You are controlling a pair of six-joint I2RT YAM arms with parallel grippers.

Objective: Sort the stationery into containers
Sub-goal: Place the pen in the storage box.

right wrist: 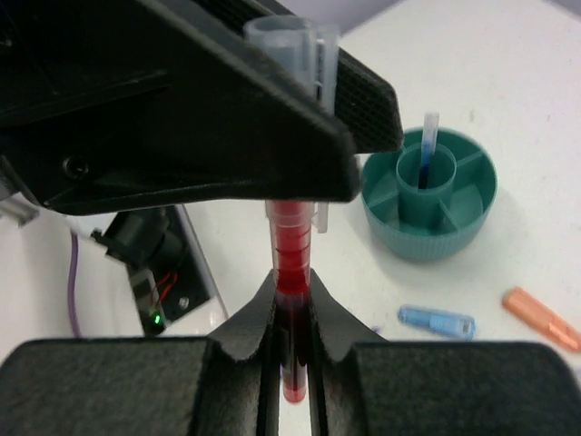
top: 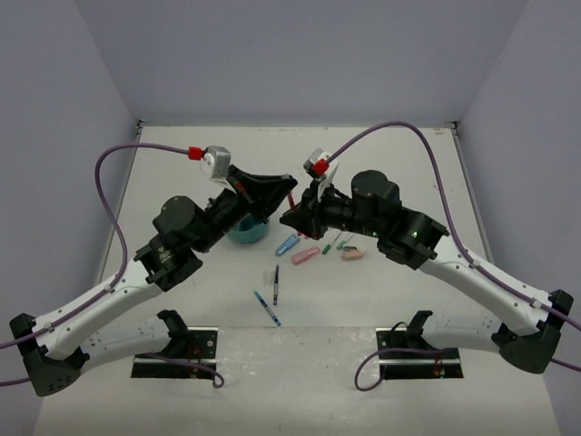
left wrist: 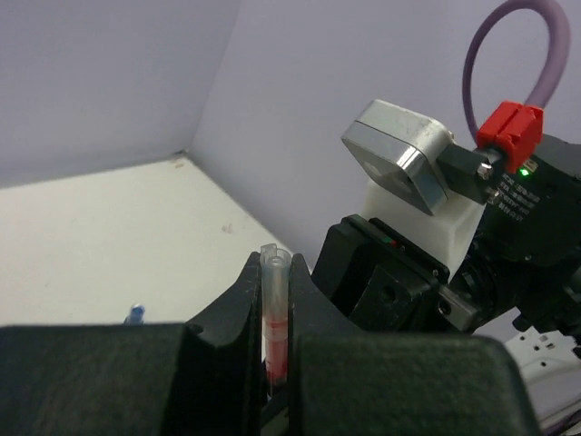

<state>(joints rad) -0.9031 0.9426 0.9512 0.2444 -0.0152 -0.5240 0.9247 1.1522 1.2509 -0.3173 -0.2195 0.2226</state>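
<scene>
The slim red pen [right wrist: 292, 247] was glossy translucent plastic; the round teal organizer [right wrist: 427, 240] looked matt, ribbed plastic.

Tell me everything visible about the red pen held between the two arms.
The red pen is thin, with a translucent red plastic barrel, ridged in the middle, and a clear end piece with a clip, probably its cap. It is lifted above the table, touching nothing else. The right pincer is shut on its red part and the left pincer on its clear end.
</scene>
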